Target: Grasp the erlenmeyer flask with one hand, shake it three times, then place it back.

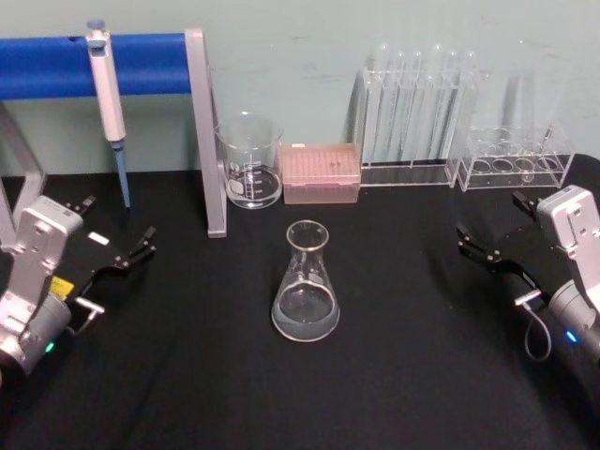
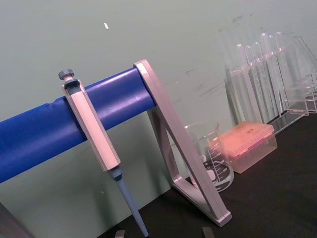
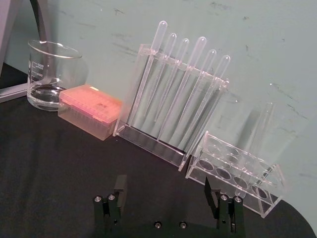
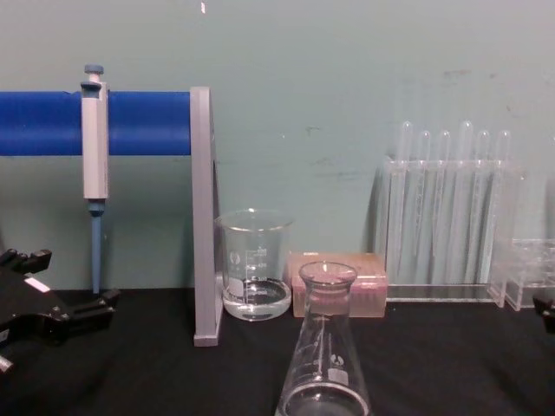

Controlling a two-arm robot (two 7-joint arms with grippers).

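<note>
Head view: clear erlenmeyer flask [image 1: 305,292] upright, untouched

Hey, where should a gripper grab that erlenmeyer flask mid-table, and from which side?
Take the erlenmeyer flask by its narrow neck, just under the flared rim, coming in level from the side. It stands upright. The sloped cone below would likely slip between fingers, while the rim acts as a stop.
</note>
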